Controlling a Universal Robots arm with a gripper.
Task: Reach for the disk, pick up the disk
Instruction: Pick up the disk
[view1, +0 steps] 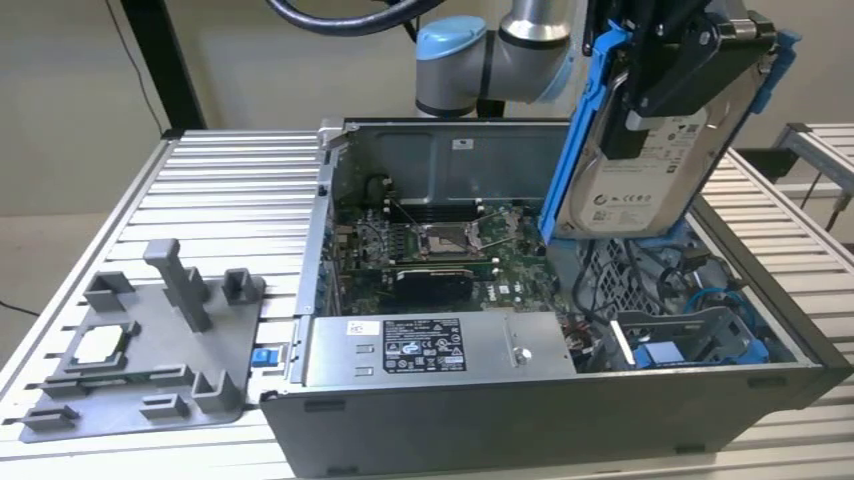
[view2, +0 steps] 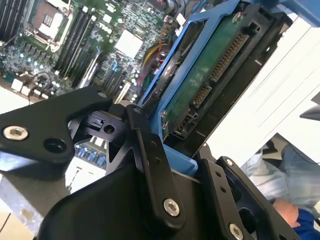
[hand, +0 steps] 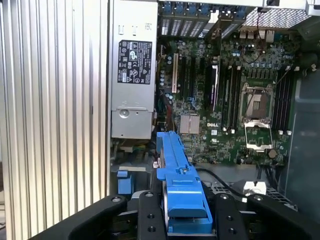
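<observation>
Exterior view: disk lifted out, pick-up step done.
The gripper (view1: 667, 85) pinches the disk (view1: 638, 185) by its blue frame, hanging below the fingers; beyond it the open computer case (view1: 534, 420) and motherboard (view1: 441, 245). Any further move calls for a steady clamp.

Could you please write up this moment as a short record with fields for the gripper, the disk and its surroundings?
gripper: gripper shut on the disk's blue frame
disk: disk lifted above the open computer case, tilted, label facing the exterior view
below disk: motherboard and power supply inside the case
holder tray: grey holder tray on the table at the exterior view's left
</observation>
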